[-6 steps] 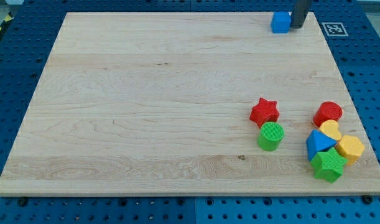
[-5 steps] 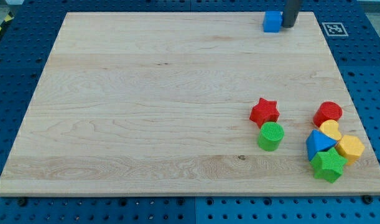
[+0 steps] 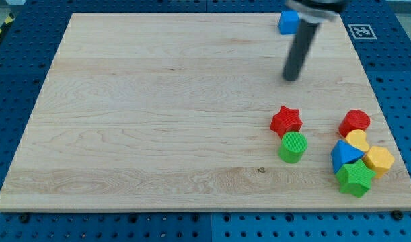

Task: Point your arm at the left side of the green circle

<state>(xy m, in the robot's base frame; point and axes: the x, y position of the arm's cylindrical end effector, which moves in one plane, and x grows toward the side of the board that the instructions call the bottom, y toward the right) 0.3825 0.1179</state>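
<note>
The green circle (image 3: 292,147) is a short green cylinder at the board's lower right, just below the red star (image 3: 286,121). My tip (image 3: 290,78) is on the board above the red star, well above the green circle and apart from both. The dark rod slants up to the view's top edge, passing beside the blue cube (image 3: 288,21).
A cluster sits at the right edge: red cylinder (image 3: 354,122), yellow heart (image 3: 357,140), blue triangle (image 3: 344,156), yellow hexagon (image 3: 379,160), green star (image 3: 355,177). A marker tag (image 3: 360,30) is at the board's top right corner.
My tip has moved from the top edge beside the blue cube down toward the red star. The blue cube has slid a little to the view's left.
</note>
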